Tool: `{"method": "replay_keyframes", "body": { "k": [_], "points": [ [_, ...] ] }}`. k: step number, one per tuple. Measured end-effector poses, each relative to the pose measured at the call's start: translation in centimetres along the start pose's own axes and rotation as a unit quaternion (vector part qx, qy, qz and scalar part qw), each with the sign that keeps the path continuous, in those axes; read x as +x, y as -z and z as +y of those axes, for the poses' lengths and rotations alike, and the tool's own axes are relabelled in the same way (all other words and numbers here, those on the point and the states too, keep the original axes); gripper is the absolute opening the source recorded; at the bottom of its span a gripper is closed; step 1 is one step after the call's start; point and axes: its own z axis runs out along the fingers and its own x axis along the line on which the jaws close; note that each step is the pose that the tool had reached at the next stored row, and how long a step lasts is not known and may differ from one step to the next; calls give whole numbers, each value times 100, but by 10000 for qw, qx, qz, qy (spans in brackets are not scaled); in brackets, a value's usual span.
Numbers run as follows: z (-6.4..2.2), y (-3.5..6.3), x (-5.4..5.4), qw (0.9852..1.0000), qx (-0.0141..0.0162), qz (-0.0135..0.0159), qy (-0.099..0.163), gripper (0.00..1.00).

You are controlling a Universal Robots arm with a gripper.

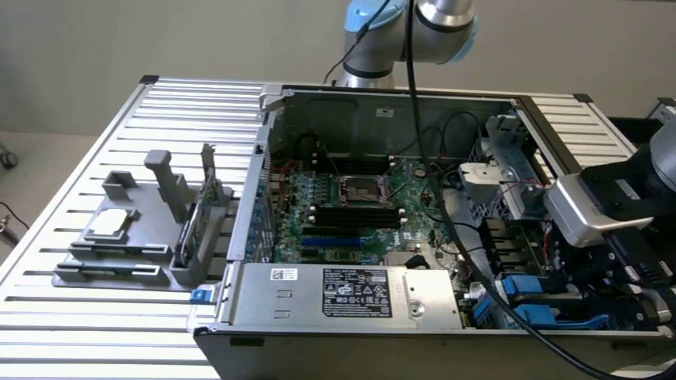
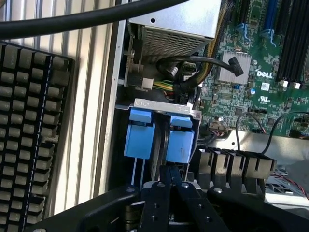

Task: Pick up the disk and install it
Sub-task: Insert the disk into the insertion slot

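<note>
claw (image 2: 170, 173) fingers look pressed shut, nothing seen btwn them, tips just short of the disk (image 2: 181, 139), which sits on edge in a corner bay of the case (image 1: 262, 150). disk prob. dense, stiff, shock-sensitive; best held by its blue bracket tabs.

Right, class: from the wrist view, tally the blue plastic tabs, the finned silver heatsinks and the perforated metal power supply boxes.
blue plastic tabs: 2
silver heatsink: 1
power supply box: 1
Total: 4
</note>
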Motion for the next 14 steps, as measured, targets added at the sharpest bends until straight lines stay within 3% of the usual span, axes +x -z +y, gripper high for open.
{"method": "replay_keyframes", "body": {
  "k": [6, 14],
  "points": [
    [-9, 175, -16, 10000, -12, 4, 0, 11],
    [-10, 188, -17, 10000, -11, 3, 0, 11]
  ]
}}
